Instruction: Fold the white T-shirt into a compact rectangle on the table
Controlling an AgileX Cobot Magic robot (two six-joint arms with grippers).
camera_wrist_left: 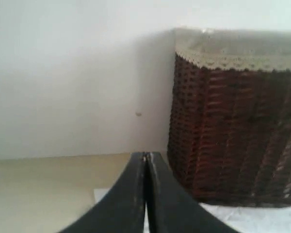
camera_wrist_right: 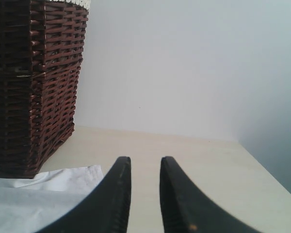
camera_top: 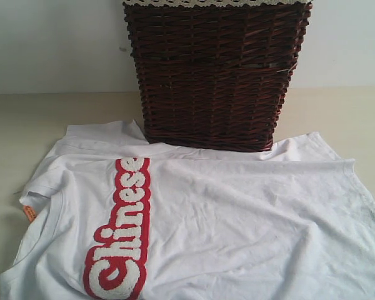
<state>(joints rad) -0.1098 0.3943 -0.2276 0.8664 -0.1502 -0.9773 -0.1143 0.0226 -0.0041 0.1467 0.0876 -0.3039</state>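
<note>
**Limp cotton, lying flat: take it by the edges**

Your left gripper (camera_wrist_left: 146,156) has its fingers pressed together with nothing between them. Your right gripper (camera_wrist_right: 144,161) stands a little apart at the tips, also empty. Neither touches cloth, and neither shows in the exterior view.

Just beyond both grippers lies the white T-shirt (camera_top: 237,225). It is spread out sideways on the desk (camera_top: 25,119) and fills the near half of the exterior view. The ribbed collar (camera_top: 40,200) and its small orange neck tag (camera_top: 29,212) sit at 9 o'clock. The body runs off toward 3 o'clock.

Expect the shirt to be light, soft and without any stiffness. It will likely sag and drag wherever you don't hold it, and it already shows shallow wrinkles. The red band of fuzzy lettering (camera_top: 122,231), at about 7 o'clock, looks thicker and may resist a crease. Fold beside it if you can.

Pinch at seams and corners, where the fabric is doubled. The short sleeve (camera_top: 103,132) at 11 o'clock is one such place, and the far corner (camera_top: 309,140) at 1 o'clock is another.

At 12 o'clock stands a dark brown wicker basket (camera_top: 215,75), rigid and coarsely woven, with a lace trim (camera_wrist_left: 237,56). The shirt's far edge lies right against its foot, so cloth could snag there. The desk is smooth, pale and faintly grained, so the shirt should slide easily on it.
</note>
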